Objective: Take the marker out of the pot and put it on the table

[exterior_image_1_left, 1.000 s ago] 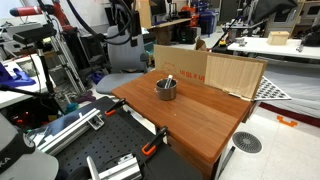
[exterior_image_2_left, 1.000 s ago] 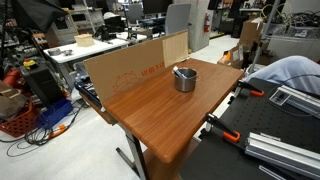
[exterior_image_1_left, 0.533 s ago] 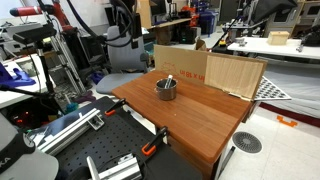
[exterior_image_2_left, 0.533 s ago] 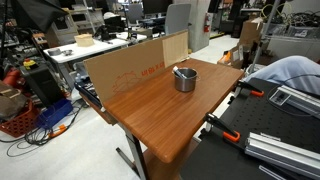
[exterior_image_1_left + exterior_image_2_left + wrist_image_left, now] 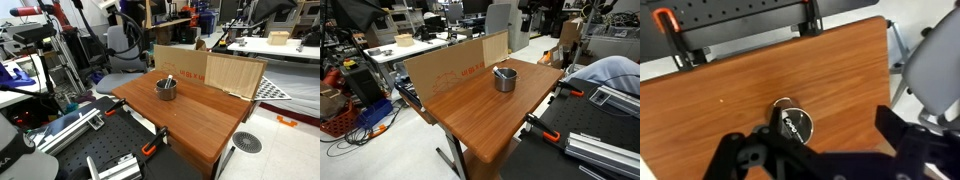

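Change 1: arm, upper centre of the frame in an exterior view, has shifted right, its dark bulk now larger there.
Change 2: gripper, a dark shape, moved down from the top edge, right of centre, in an exterior view.

- Reddish-brown, with fine wood grain: table.
- Shiny grey steel: pot.
- Black, with a pale label: marker.
- Plain light brown: cardboard box.
- Black, with an orange tip: clamp.

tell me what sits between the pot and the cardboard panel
Nothing; only bare table top lies between the pot and the cardboard panel, clearest in an exterior view.
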Robot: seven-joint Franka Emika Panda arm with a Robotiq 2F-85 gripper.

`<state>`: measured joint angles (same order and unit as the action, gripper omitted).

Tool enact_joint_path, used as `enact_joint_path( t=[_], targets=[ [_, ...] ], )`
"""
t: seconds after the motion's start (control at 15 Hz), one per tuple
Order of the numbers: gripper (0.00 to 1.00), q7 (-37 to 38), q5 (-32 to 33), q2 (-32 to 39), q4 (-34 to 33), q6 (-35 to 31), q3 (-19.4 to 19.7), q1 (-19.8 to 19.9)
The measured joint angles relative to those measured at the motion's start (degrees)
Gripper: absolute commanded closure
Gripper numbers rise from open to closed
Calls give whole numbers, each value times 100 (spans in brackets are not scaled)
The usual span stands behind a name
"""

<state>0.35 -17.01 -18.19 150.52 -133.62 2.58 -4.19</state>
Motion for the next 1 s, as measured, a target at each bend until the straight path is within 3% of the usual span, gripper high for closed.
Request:
enact_joint_path(
  t=[0.27,1.0],
  targets=[
    [0,0,114,669,-319,-153,-4,63],
    [0,254,1460,2640,-1783,-177,-142,99]
  ],
)
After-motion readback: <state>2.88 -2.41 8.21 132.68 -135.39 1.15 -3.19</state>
